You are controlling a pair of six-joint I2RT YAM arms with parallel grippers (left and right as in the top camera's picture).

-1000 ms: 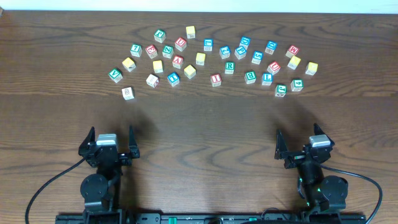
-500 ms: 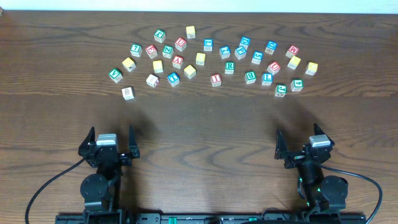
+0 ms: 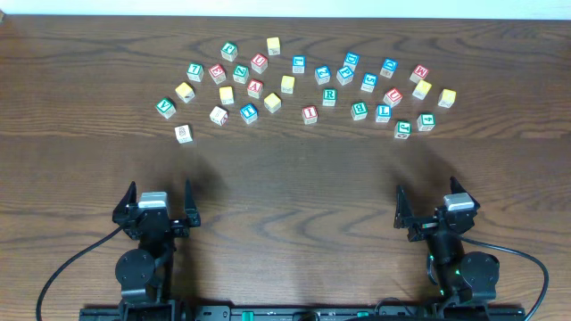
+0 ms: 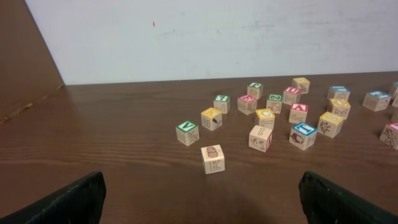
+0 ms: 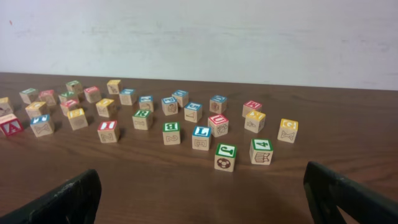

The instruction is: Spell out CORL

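Several wooden letter blocks lie scattered across the far half of the table. A green R block [image 3: 329,94] sits near the middle and also shows in the right wrist view [image 5: 142,118]. A blue L block [image 3: 383,112] sits at the right, beside a green B block [image 3: 359,111]. I cannot make out a C or an O block for certain. My left gripper [image 3: 160,194] is open and empty at the near left. My right gripper [image 3: 432,207] is open and empty at the near right. Both are well short of the blocks.
A pale K block [image 4: 212,158] stands nearest the left gripper, apart from the cluster. A green J block [image 5: 225,157] and a green 4 block [image 5: 261,151] are nearest the right gripper. A white wall runs behind the table's far edge.
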